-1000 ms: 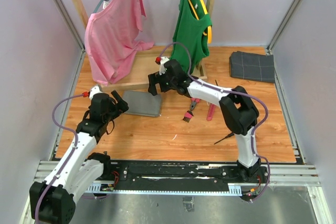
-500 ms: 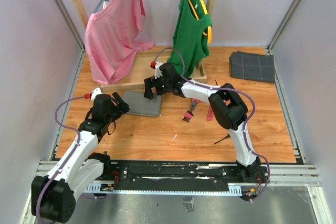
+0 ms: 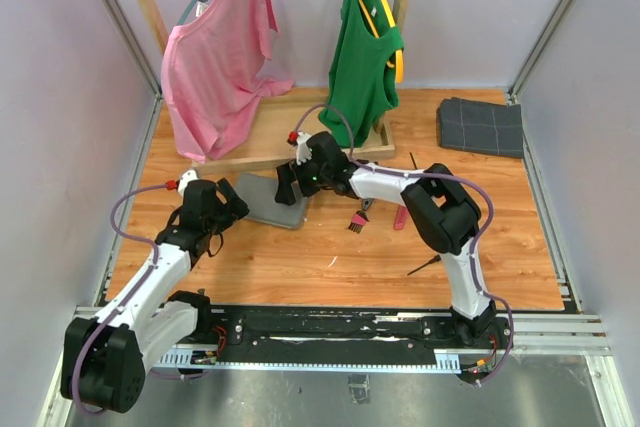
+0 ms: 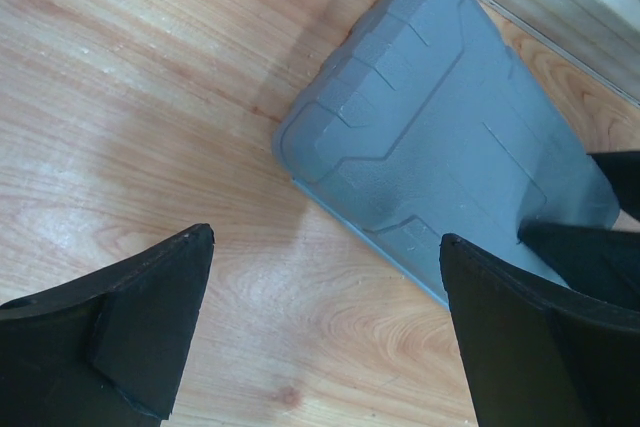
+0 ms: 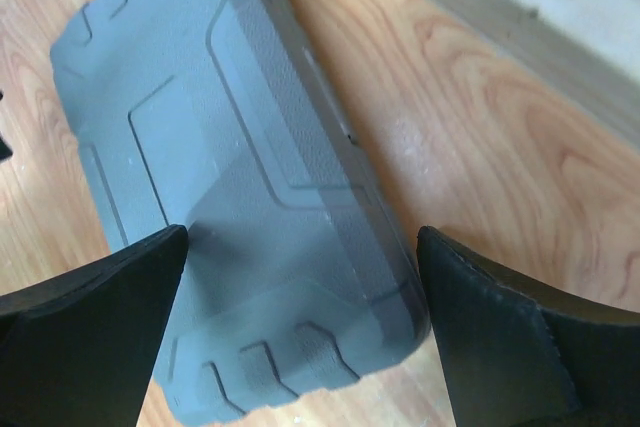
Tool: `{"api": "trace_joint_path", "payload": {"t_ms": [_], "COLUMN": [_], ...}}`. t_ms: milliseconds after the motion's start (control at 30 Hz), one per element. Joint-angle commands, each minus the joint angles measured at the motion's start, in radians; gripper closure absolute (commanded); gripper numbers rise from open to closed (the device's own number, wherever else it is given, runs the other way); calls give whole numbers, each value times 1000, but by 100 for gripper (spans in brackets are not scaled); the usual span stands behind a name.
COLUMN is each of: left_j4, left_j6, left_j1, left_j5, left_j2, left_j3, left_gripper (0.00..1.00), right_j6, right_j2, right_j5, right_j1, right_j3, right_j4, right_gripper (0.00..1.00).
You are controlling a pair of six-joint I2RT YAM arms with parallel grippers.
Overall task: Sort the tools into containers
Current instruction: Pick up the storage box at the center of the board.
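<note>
The grey tool case point(image 3: 266, 201) lies shut on the wooden floor, its moulded outer face up. My right gripper point(image 3: 289, 184) hangs open over its right end, and in the right wrist view the case point(image 5: 230, 187) fills the space beneath the open gripper point(image 5: 302, 237). My left gripper point(image 3: 229, 203) stands open just left of the case. In its wrist view the case point(image 4: 440, 157) lies ahead and bare floor lies between the open gripper point(image 4: 326, 239). Loose tools lie to the right: a small brush point(image 3: 355, 220), pliers point(image 3: 368, 203), a pink knife-like tool point(image 3: 402, 215) and a thin black screwdriver point(image 3: 425, 265).
A wooden clothes rack base point(image 3: 255, 137) stands just behind the case, carrying a pink shirt point(image 3: 215, 57) and a green top point(image 3: 365, 47). A folded dark grey cloth point(image 3: 480, 126) lies at the back right. Walls close in both sides.
My right gripper has come down and toward the near side, onto the case's right end. My left gripper has come down slightly. Both stay open.
</note>
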Motion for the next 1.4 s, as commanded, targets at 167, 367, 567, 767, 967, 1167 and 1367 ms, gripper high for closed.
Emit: {"api": "trace_joint_path", "payload": {"t_ms": [167, 367, 567, 767, 967, 1167, 1367], "left_j4": [82, 107, 127, 165, 256, 289, 310], "left_j6": [-4, 1, 8, 67, 179, 209, 173], "left_j1": [10, 10, 10, 10, 8, -48, -170], "left_j5": [25, 52, 67, 151, 361, 410, 373], "left_j2": [47, 84, 98, 126, 176, 216, 262], "left_j3": [-24, -20, -27, -32, -50, -44, -14], "left_gripper": [1, 1, 1, 3, 12, 17, 18], "right_j6": [32, 81, 116, 135, 144, 172, 256], "right_j2": [-163, -196, -224, -265, -398, -580, -744], "right_j5": [-20, -22, -10, -15, 126, 425, 679], "right_j1": [69, 147, 235, 303, 308, 307, 304], "right_j3": [-188, -267, -316, -368, -520, -650, -737], "right_j4": [93, 171, 223, 264, 259, 106, -7], "right_gripper": [1, 2, 1, 1, 1, 2, 2]}}
